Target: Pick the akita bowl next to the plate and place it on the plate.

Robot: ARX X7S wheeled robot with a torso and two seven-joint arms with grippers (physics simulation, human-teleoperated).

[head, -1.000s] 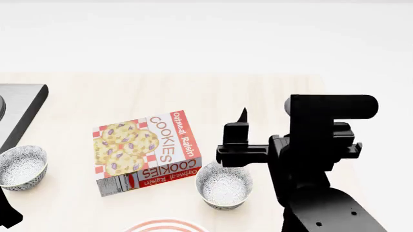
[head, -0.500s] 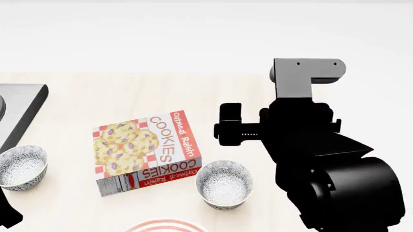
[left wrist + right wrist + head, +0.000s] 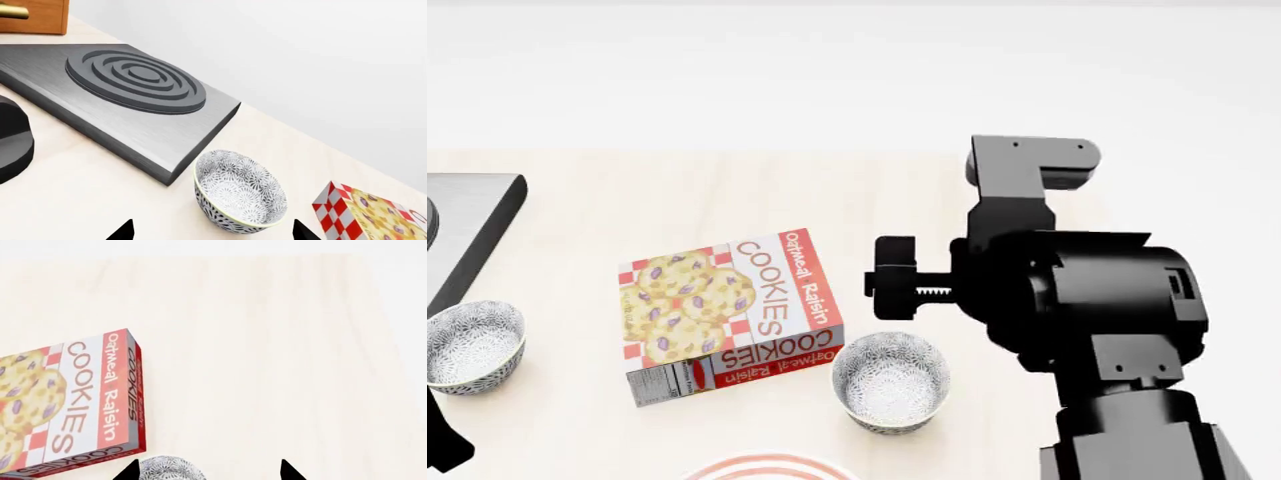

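Note:
The akita bowl point(image 3: 890, 380), speckled grey on white, sits upright beside the red-ringed plate point(image 3: 771, 467), of which only the far rim shows at the bottom edge of the head view. My right gripper point(image 3: 894, 279) hovers above and just behind this bowl. In the right wrist view the right gripper point(image 3: 207, 471) is open, and the bowl's rim point(image 3: 167, 469) shows by one fingertip. A second identical bowl point(image 3: 240, 192) stands at the far left. My left gripper point(image 3: 213, 231) is open just short of that second bowl.
An Oatmeal Raisin cookies box point(image 3: 727, 312) lies flat between the two bowls, close to the akita bowl. A grey stove slab point(image 3: 127, 95) with a ringed burner is beyond the left bowl. The second bowl point(image 3: 471, 345) sits near the table's left side.
My right arm has swung its wrist round and lowered; the gripper has come down toward the akita bowl. Both bowls and the box stay put.

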